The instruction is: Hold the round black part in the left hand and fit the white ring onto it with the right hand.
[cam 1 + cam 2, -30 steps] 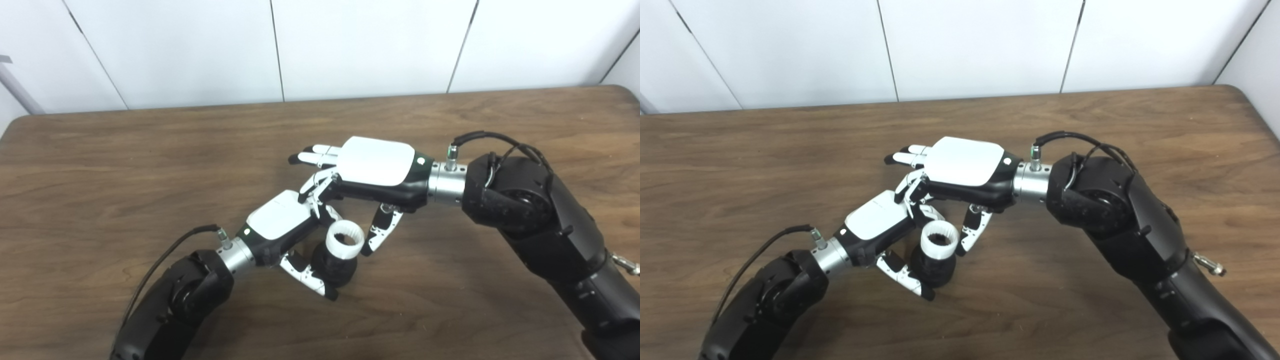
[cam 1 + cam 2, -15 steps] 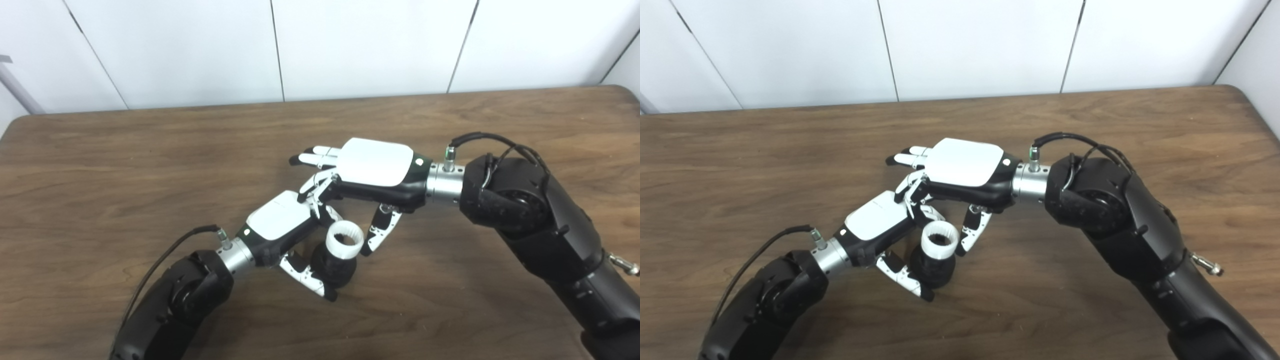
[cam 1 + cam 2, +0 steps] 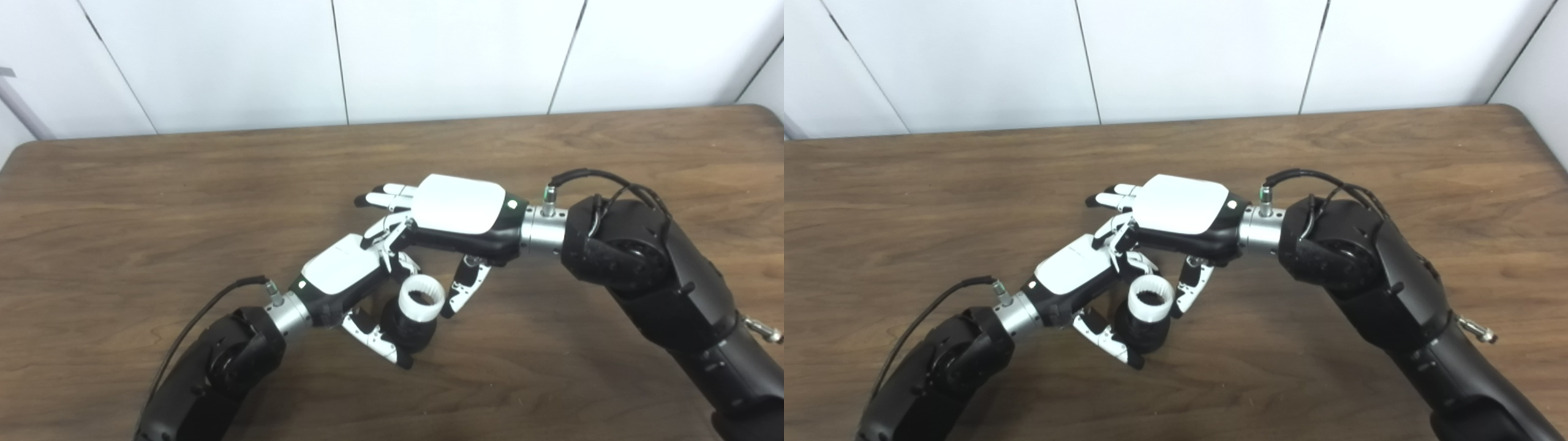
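Fingers (image 3: 375, 335) grip black part (image 3: 409, 329) — white ring (image 3: 421, 297) atop.

Both cameras sit high, side by side on the robot's head, looking down and forward across the wooden table (image 3: 153, 184) to the white panelled wall (image 3: 429, 55) at the back. The arms enter from the bottom edge, filling the near foreground. The left eye view shows a grey bar (image 3: 21, 107) at its left edge; the right eye view reaches further right, catching the table's rounded far corner. They share nearly everything: tabletop, wall, the close middle. Fine detail there looks slightly soft.
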You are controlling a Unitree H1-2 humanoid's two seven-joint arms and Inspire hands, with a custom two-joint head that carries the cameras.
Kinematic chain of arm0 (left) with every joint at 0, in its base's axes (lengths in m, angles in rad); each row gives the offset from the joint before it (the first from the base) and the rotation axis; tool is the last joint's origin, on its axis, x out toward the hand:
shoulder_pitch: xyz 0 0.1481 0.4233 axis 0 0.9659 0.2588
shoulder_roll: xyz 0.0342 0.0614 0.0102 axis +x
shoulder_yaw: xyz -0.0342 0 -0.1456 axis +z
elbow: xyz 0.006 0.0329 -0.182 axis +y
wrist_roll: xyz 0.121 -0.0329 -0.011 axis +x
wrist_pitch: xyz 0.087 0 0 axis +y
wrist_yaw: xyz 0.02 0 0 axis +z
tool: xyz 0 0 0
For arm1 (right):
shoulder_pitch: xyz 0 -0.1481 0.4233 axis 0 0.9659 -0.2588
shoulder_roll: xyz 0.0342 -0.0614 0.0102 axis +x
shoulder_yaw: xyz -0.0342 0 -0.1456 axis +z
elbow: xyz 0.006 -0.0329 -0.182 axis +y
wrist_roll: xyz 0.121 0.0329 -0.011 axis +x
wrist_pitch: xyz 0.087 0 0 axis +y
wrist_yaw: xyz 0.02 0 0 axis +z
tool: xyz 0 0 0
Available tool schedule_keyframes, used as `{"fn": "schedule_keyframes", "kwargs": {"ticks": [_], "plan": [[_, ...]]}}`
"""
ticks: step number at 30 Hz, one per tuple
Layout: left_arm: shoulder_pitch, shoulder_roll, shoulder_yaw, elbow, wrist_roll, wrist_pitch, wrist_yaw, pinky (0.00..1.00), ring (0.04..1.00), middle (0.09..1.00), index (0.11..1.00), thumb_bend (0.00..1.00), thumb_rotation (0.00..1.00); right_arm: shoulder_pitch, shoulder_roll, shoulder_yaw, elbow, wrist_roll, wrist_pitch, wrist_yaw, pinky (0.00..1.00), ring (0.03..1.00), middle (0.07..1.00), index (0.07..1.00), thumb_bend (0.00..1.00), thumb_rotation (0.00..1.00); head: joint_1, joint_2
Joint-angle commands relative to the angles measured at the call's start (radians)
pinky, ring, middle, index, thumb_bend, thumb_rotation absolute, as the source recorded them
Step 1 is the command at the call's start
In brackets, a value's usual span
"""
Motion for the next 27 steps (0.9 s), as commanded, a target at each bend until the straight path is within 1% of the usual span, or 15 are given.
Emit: {"fn": "schedule_keyframes", "kwargs": {"ticks": [1,9,16,21,27], "plan": [[-0.02,-0.004,0.013,-0.015,-0.034,0.002,0.012,1.0,0.923,0.725,0.482,0.52,0.06,-0.012,0.006,-0.001,-0.032,-0.002,-0.004,-0.012,1.0,1.0,0.813,0.482,0.53,0.14,0.001,0.001],[-0.019,0.0,0.014,-0.022,-0.052,0.015,-0.001,1.0,0.903,0.723,0.482,0.52,0.06,0.009,0.021,-0.004,-0.023,-0.034,-0.033,-0.053,1.0,1.0,0.814,0.482,0.53,0.14,0.003,0.001],[-0.021,0.001,0.016,-0.024,-0.058,0.02,-0.006,1.0,0.913,0.722,0.482,0.52,0.06,0.023,0.028,-0.003,-0.014,-0.059,-0.062,-0.092,1.0,1.0,0.825,0.48,0.53,0.14,0.003,0.001],[-0.02,0.001,0.018,-0.03,-0.049,0.026,-0.008,1.0,0.94,0.729,0.482,0.52,0.06,0.028,0.03,-0.001,-0.019,-0.075,-0.06,-0.092,1.0,1.0,0.864,0.48,0.53,0.14,0.009,0.002],[-0.02,0.002,0.019,-0.031,-0.047,0.028,-0.012,1.0,0.907,0.724,0.482,0.52,0.06,0.031,0.032,-0.002,-0.031,-0.082,-0.03,-0.071,1.0,1.0,0.888,0.481,0.53,0.14,0.007,0.002]]}}
